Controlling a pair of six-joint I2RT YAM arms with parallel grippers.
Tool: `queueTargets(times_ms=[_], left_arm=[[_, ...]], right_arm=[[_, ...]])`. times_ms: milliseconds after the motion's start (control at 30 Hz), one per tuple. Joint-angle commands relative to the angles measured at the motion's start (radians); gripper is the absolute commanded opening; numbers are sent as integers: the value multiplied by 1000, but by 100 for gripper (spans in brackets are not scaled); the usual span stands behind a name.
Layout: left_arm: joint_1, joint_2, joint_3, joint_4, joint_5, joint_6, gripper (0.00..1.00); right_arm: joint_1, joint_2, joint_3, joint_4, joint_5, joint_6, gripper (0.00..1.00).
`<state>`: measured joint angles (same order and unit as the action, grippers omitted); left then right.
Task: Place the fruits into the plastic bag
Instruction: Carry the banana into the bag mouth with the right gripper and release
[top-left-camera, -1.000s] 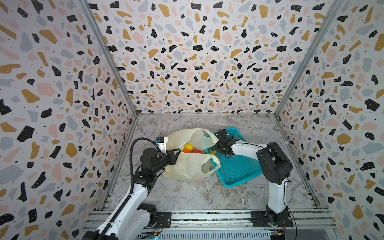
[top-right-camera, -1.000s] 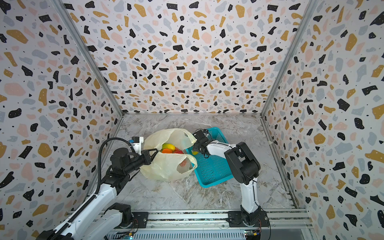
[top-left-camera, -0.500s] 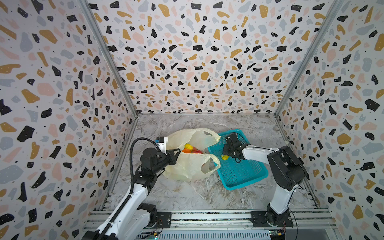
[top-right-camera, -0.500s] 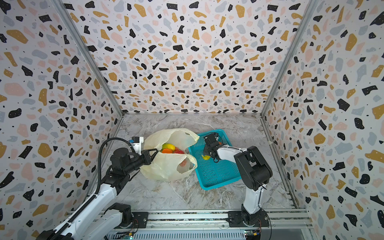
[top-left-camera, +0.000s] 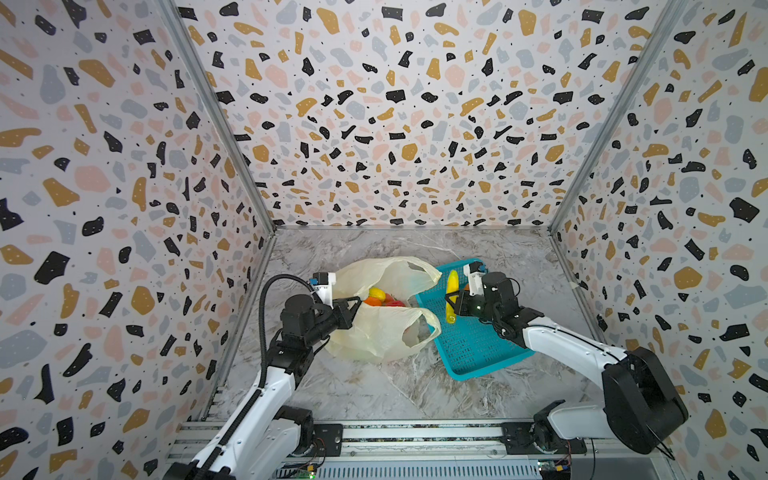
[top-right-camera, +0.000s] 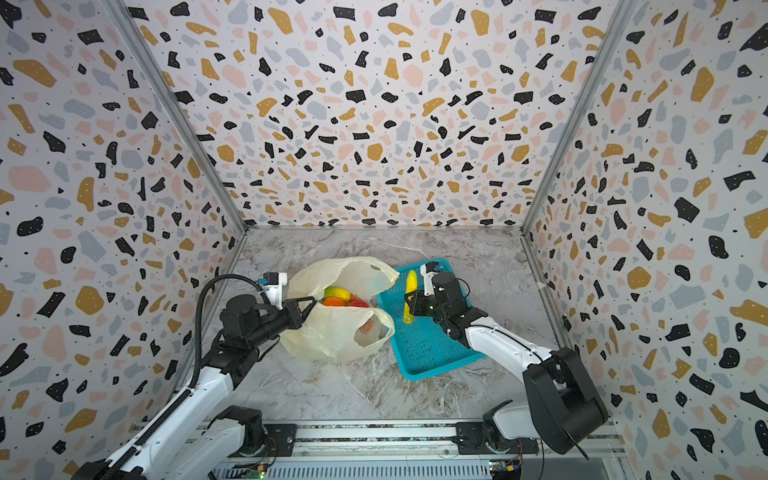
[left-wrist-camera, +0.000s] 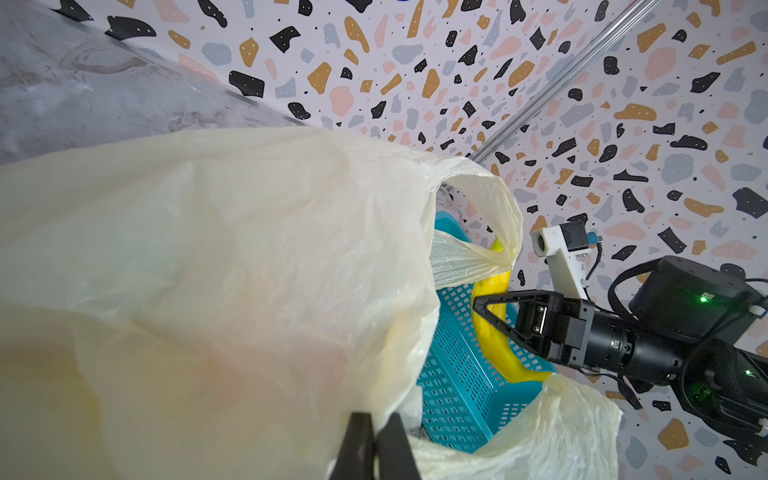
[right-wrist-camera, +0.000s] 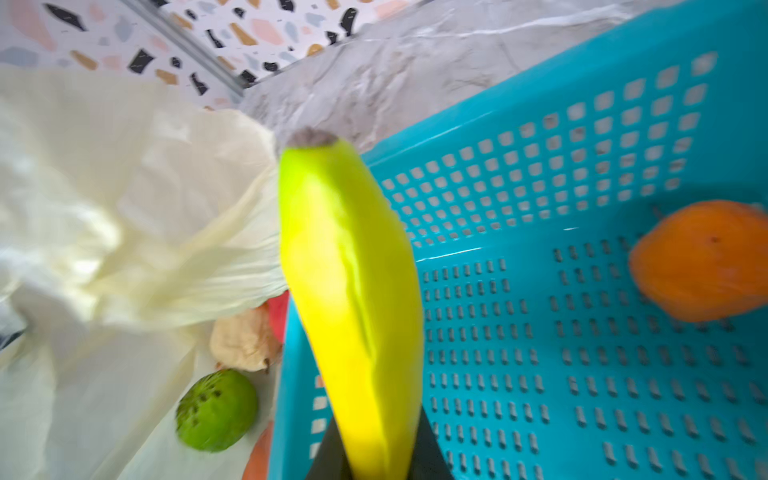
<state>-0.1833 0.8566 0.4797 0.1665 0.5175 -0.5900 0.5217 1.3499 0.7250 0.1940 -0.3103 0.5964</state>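
The pale-yellow plastic bag (top-left-camera: 374, 336) (top-right-camera: 332, 338) lies open left of centre in both top views. My left gripper (top-left-camera: 355, 301) (top-right-camera: 311, 300) (left-wrist-camera: 376, 440) is shut on its near rim. Inside it lie a yellow fruit (top-left-camera: 376, 292), an orange one (top-right-camera: 332, 302) and a red one (top-right-camera: 358, 304). The right wrist view also shows a green fruit (right-wrist-camera: 216, 409) and a cream one (right-wrist-camera: 245, 340) in the bag. My right gripper (top-left-camera: 449, 301) (top-right-camera: 409, 301) (right-wrist-camera: 374, 457) is shut on a yellow banana (top-left-camera: 451, 284) (top-right-camera: 411, 280) (left-wrist-camera: 494, 345) (right-wrist-camera: 353, 270), held over the basket's edge beside the bag.
The teal perforated basket (top-left-camera: 469, 347) (top-right-camera: 428, 347) (left-wrist-camera: 457, 374) (right-wrist-camera: 582, 332) sits right of the bag, touching its handles. An orange fruit (right-wrist-camera: 702, 259) lies inside it. Patterned walls close in on three sides, and a rail runs along the front.
My right gripper went from the bag's mouth back into the basket, closed on the banana and lifted it. The left gripper kept its hold on the bag's rim.
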Motion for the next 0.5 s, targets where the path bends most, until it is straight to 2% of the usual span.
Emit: queueTargets(times_ms=[0, 133, 467], left_arm=[[5, -9, 49, -9, 10, 19, 0], [5, -7, 52, -11, 12, 21, 0], [5, -5, 46, -7, 15, 25, 0]], right_arm=[[43, -14, -13, 45, -171, -39, 1], [103, 3, -10, 66, -242, -36, 0], [201, 39, 2, 74, -298, -29, 0]])
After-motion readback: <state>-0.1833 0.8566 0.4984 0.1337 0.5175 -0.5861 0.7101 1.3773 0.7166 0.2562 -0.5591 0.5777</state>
